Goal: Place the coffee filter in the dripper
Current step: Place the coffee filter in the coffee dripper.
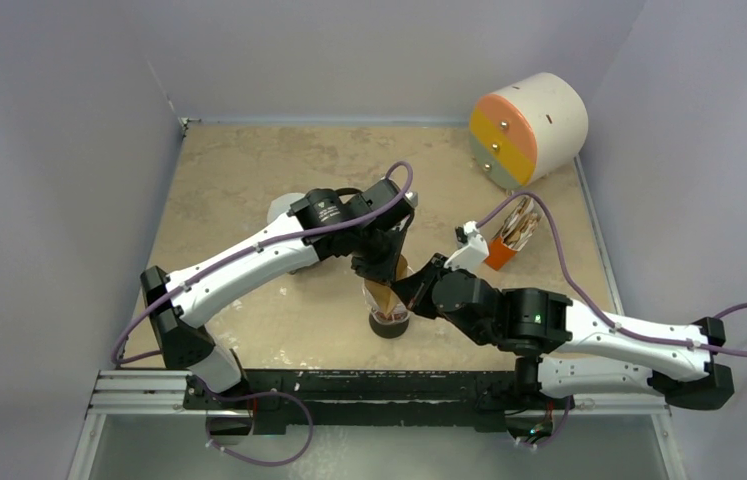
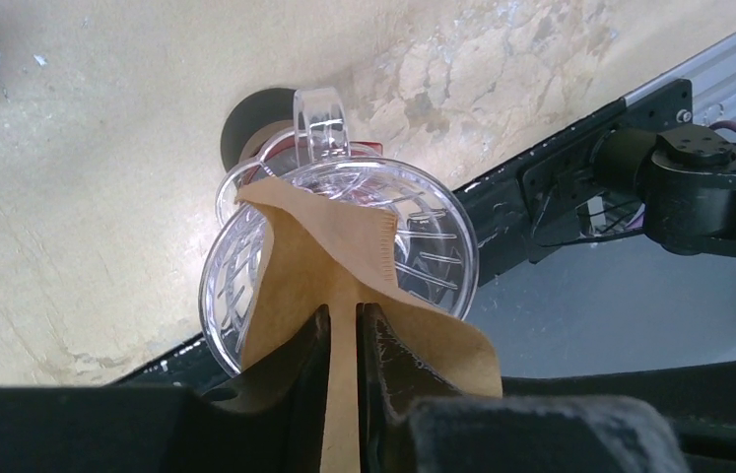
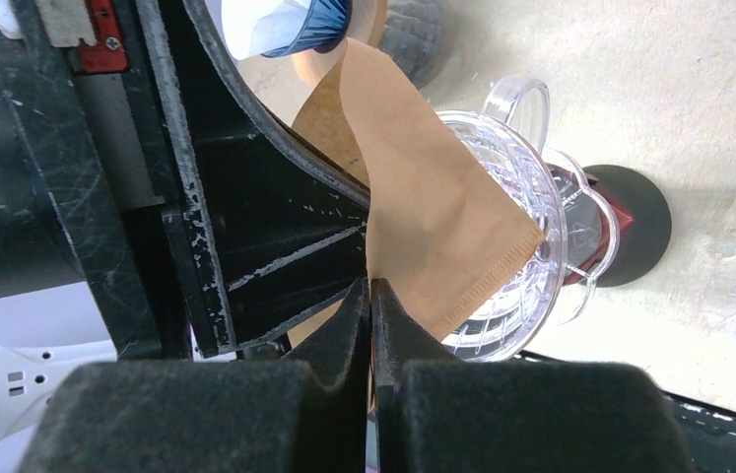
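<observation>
A brown paper coffee filter point(image 2: 344, 246) is between my grippers. My left gripper point(image 2: 344, 313) is slightly open around its fold. My right gripper point(image 3: 370, 288) is shut on its upper edge. The filter point(image 3: 433, 207) hangs with its crimped tip inside a clear ribbed cup with a handle point(image 3: 531, 286), which sits on a stand with a round black base point(image 3: 639, 227). The deep-blue dripper point(image 3: 316, 25) shows only at the top of the right wrist view, white inside, apart from the filter. In the top view both grippers meet at the filter point(image 1: 382, 293) over the clear cup point(image 1: 389, 318).
An orange holder with more filters point(image 1: 507, 240) stands right of centre. A large cream cylinder with an orange and yellow face point(image 1: 529, 128) lies at the back right. A pale round thing point(image 1: 284, 208) peeks from behind the left arm. Grey walls enclose the table.
</observation>
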### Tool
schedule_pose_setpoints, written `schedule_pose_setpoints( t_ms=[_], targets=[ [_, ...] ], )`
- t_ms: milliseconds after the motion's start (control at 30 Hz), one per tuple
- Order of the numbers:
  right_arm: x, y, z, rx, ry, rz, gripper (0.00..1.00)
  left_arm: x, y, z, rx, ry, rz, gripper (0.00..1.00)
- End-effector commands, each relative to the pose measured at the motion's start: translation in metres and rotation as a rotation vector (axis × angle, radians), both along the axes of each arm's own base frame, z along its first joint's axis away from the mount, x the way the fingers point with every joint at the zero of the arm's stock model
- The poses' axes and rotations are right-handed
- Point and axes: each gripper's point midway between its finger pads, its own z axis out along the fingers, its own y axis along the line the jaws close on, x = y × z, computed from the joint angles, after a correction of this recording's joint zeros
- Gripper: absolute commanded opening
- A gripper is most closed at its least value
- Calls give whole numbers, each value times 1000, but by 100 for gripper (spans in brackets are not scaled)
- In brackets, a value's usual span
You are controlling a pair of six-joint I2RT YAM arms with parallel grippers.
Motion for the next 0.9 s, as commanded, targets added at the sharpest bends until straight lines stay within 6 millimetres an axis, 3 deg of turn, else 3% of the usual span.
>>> schedule_pose_setpoints(
  t_ms=[0, 567, 733, 867],
  targets=[
    [2, 4, 6, 50, -3, -20, 0, -1, -2, 6, -41, -6, 37, 16],
    [0, -4, 5, 70, 3, -24, 0, 2, 3, -7, 33, 3, 44, 39],
    [0, -6, 7, 65, -3, -23, 0, 2, -1, -5, 25, 9, 30, 39],
    [0, -9, 2, 42, 6, -35, 0, 3, -4, -8, 36, 12, 13, 34]
  ],
)
